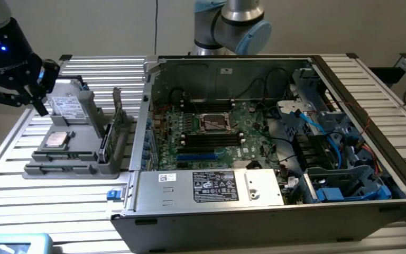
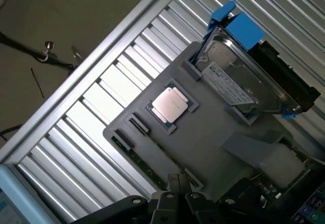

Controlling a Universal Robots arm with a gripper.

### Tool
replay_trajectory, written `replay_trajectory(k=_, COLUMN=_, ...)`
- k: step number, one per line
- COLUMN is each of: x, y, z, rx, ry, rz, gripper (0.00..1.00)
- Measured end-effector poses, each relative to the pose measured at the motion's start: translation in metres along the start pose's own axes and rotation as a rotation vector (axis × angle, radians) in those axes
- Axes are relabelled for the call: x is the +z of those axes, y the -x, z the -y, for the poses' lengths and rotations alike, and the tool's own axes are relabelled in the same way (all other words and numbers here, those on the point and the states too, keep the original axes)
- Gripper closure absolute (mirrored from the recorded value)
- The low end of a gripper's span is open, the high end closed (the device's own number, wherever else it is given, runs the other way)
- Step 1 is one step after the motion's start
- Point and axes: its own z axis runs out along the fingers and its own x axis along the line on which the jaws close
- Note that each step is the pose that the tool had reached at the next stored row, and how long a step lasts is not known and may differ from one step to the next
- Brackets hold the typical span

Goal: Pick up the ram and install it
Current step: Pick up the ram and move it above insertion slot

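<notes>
Tool (image 1: 39, 106): one, pinched closed, empty, hovering above gray tray (image 1: 83, 135).
Ram (image 1: 106, 143): two, on edge in tray's slots, below tool, untouched.
Others below tool: one processor (image 1: 56, 139), one hard drive (image 1: 65, 106).

arm (image 1: 232, 22): grey metal tubes are joined at pale blue caps | gripper (image 1: 40, 107): black housing is marked by one small blue light | fingers (image 2: 176, 183): dark and slim
</notes>
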Motion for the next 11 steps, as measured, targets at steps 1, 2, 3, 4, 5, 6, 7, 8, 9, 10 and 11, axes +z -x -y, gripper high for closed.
replay_trajectory(k=1, x=0.0000, y=0.0000, z=0.0000, rx=-0.020, ry=0.0000, rz=-0.0008, gripper=0.89)
replay_trajectory(k=2, x=0.0000, y=0.0000, z=0.0000, rx=-0.037, ry=0.0000, rz=-0.0015, gripper=0.89)
replay_trajectory(k=3, x=0.0000, y=0.0000, z=0.0000, rx=-0.056, ry=0.0000, rz=-0.0023, gripper=0.89)
replay_trajectory(k=4, x=0.0000, y=0.0000, z=0.0000, rx=-0.074, ry=0.0000, rz=-0.0031, gripper=0.89)
replay_trajectory(k=5, x=0.0000, y=0.0000, z=0.0000, rx=-0.091, ry=0.0001, rz=-0.0038, gripper=0.89)
replay_trajectory(k=6, x=0.0000, y=0.0000, z=0.0000, rx=-0.110, ry=0.0001, rz=-0.0046, gripper=0.89)
replay_trajectory(k=7, x=0.0000, y=0.0000, z=-0.0001, rx=-0.127, ry=0.0001, rz=-0.0054, gripper=0.89)
replay_trajectory(k=8, x=0.0000, y=0.0000, z=0.0000, rx=-0.146, ry=0.0001, rz=-0.0061, gripper=0.89)
replay_trajectory(k=9, x=0.0000, y=0.0000, z=0.0000, rx=-0.165, ry=0.0001, rz=-0.0069, gripper=0.89)
replay_trajectory(k=10, x=0.0000, y=0.0000, z=0.0000, rx=-0.182, ry=0.0001, rz=-0.0076, gripper=0.89)
replay_trajectory(k=11, x=0.0000, y=0.0000, z=0.0000, rx=-0.201, ry=0.0002, rz=-0.0084, gripper=0.89)
